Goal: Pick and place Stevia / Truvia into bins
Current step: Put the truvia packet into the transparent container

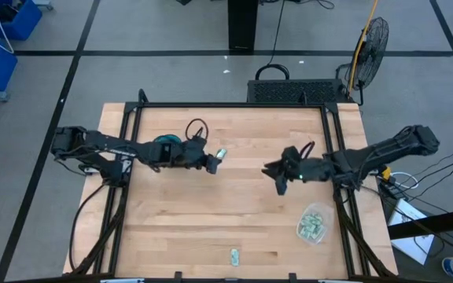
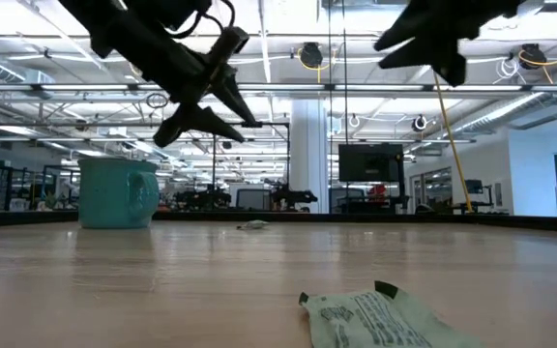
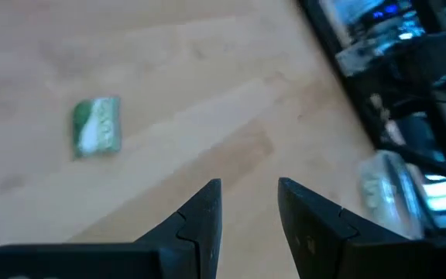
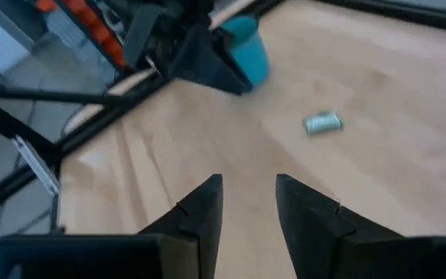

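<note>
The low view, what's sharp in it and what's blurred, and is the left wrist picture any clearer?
Low view: the near sachet at the front edge is soft and out of focus, while the teal mug reads fairly crisp. Left wrist view: the sachet is smeared, and the clear tub is blurred.

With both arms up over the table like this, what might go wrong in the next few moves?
1. The left gripper, open and empty, hangs beside one sachet, with the teal mug under that arm; a low approach might bump the mug.
2. The sachet is thin and flat on the table; the fingers may slide over it or push it away.
3. The clear bin sits by the right edge under the right gripper, so a carry across risks the arms meeting.
</note>
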